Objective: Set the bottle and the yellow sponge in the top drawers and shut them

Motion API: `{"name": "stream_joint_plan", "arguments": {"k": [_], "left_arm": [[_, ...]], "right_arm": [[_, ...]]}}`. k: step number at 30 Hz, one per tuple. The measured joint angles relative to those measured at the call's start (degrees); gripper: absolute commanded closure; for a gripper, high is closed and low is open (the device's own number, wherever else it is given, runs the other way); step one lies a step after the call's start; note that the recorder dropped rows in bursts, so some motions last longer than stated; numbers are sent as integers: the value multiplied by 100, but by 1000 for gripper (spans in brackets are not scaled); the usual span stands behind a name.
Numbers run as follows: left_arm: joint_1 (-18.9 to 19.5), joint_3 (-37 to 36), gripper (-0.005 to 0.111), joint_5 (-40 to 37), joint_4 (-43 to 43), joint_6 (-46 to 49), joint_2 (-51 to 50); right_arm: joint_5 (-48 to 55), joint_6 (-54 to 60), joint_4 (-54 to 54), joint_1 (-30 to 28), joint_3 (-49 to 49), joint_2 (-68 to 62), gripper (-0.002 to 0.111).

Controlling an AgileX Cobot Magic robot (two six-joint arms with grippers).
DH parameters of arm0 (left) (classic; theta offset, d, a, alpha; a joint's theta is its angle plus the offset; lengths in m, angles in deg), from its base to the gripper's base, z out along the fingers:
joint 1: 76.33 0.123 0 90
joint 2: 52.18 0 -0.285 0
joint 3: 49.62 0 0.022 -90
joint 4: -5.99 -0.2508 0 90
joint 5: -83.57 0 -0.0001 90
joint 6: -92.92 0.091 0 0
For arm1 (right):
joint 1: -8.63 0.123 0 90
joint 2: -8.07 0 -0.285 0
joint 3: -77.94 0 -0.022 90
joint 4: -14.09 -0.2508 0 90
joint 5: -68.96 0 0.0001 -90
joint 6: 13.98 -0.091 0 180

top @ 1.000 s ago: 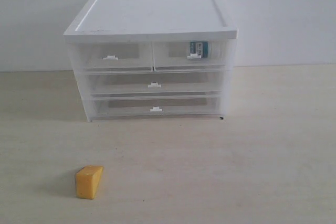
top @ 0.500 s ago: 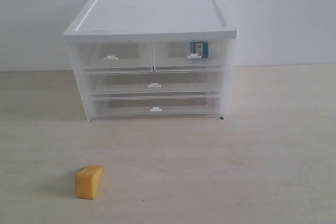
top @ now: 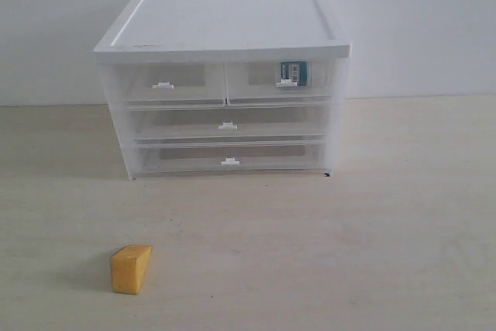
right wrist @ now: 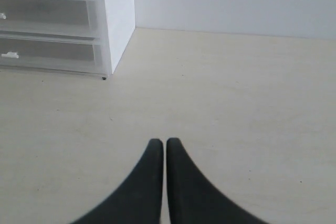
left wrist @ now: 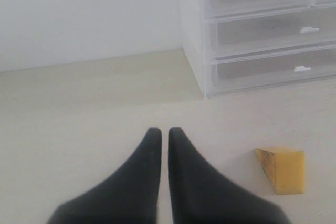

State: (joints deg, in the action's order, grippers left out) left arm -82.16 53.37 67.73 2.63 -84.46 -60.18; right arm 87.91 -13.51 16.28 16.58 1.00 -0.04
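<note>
The yellow sponge (top: pixel 131 268) lies on the table at the front left, well apart from the cabinet (top: pixel 225 25); it also shows in the left wrist view as the sponge (left wrist: pixel 282 168), off to one side of my left gripper (left wrist: pixel 164 130). That gripper is shut and holds nothing. The bottle (top: pixel 294 73) sits inside the right top drawer (top: pixel 280 81), its teal label showing through the clear front. The left top drawer (top: pixel 167 84) holds nothing I can see. Both top drawers are pushed in. My right gripper (right wrist: pixel 164 141) is shut and empty, hovering over bare table beside the cabinet's corner (right wrist: pixel 106 72).
Two full-width clear drawers (top: pixel 226 125) (top: pixel 229 161) sit below the top pair, both pushed in. A white wall (top: pixel 418 21) stands behind the cabinet. Neither arm shows in the exterior view.
</note>
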Motion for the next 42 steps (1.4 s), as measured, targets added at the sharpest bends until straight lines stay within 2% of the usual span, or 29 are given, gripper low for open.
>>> {"name": "stream_joint_plan", "arguments": {"k": [5,9,16,18,26,32,36,42], "left_arm": [[0,0,103,701,368,0,0],[0,0,103,1875,507,-115,0],[0,0,103,4239,534,-1552,8],[0,82,103,4552,534,-1663,-42],[0,1398,103,4823,336,-2022,-1689],[0,2501,103,3931,-421,-1989,-3147],[0,2796,103,3770,-649,-1870,-4024],[0,2814,103,4089,-649,-1748,-5299]], "right_arm": [[0,0,0,0,0,0,108],[0,0,0,0,0,0,108],[0,0,0,0,0,0,108],[0,0,0,0,0,0,108],[0,0,0,0,0,0,108],[0,0,0,0,0,0,108],[0,0,0,0,0,0,108],[0,0,0,0,0,0,108]]}}
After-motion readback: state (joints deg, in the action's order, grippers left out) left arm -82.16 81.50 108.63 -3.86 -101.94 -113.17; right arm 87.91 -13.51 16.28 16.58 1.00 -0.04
